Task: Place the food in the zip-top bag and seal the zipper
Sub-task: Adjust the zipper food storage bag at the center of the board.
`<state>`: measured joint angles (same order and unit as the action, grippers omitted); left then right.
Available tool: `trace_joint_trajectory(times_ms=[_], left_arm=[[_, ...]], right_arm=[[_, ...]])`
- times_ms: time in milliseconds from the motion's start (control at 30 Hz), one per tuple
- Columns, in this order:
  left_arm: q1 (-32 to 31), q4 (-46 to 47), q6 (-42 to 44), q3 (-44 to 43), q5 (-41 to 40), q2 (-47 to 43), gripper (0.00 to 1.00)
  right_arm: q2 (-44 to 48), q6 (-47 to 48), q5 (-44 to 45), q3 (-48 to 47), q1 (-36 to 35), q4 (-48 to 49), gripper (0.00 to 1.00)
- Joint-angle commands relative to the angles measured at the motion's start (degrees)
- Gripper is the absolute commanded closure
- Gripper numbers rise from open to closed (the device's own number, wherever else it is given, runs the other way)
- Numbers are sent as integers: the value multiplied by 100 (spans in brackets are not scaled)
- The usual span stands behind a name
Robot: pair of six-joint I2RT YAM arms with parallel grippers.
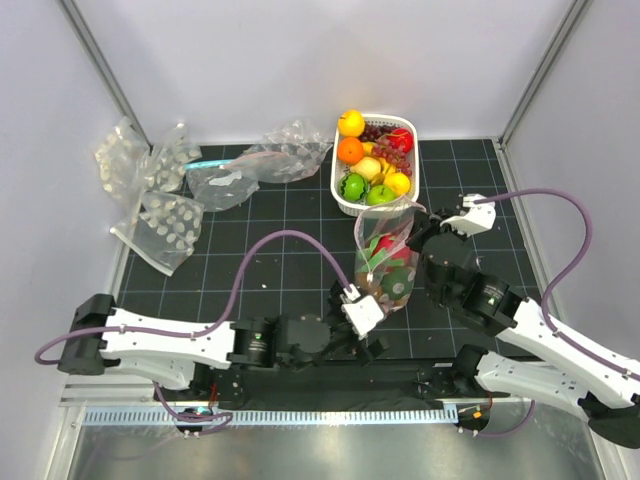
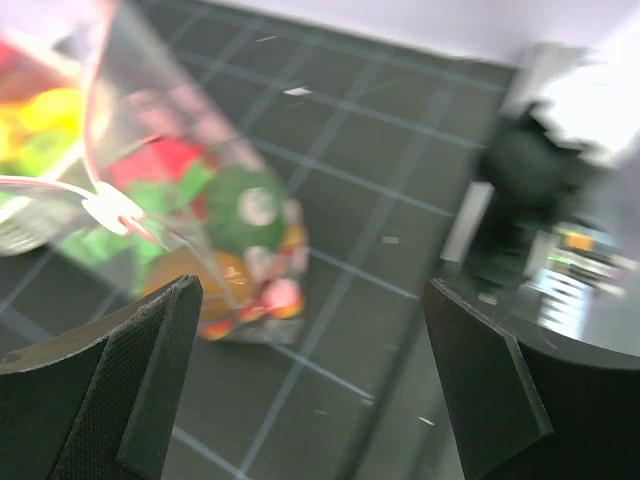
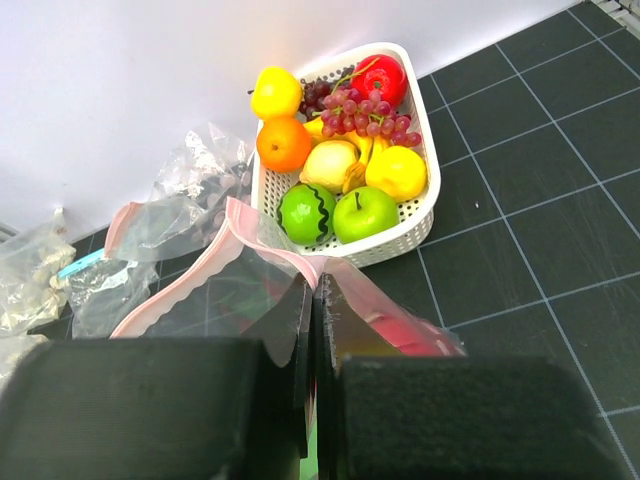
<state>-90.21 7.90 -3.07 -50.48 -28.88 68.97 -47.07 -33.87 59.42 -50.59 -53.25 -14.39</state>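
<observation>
- The zip-top bag (image 1: 388,262) hangs right of the table's (image 1: 270,260) centre, just nearer than the basket, its bottom above the mat.
- The food (image 2: 240,205) fills its lower half, so that end is probably heavier and the film above it soft, slippery and floppy.
- The zipper (image 3: 200,265) gapes, not yet sealed; this stiffer strip looks like the best place to pinch.
- The right gripper (image 3: 315,285) is clenched on the rim, holding the mouth up.
- The left gripper (image 2: 312,290) hangs released, jaws wide, beside the bag.
- A white basket (image 1: 345,205) of fruit sits at the far edge; spare bags (image 1: 165,215) lie toward the far left corner.
</observation>
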Motion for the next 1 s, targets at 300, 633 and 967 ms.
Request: trace_joint_trajectory(times_ms=[300,633,967], left_arm=[[363,748,-271,-358,-2237,346,8],[1313,3,-764,-436,-505,108,74],[2543,-368,-1363,-138,734,-761,100]], right_arm=[[128,-234,158,75,-1,771,99],[119,-226,79,146,-1,877,99],[137,669,-676,120,-1,1193,70]])
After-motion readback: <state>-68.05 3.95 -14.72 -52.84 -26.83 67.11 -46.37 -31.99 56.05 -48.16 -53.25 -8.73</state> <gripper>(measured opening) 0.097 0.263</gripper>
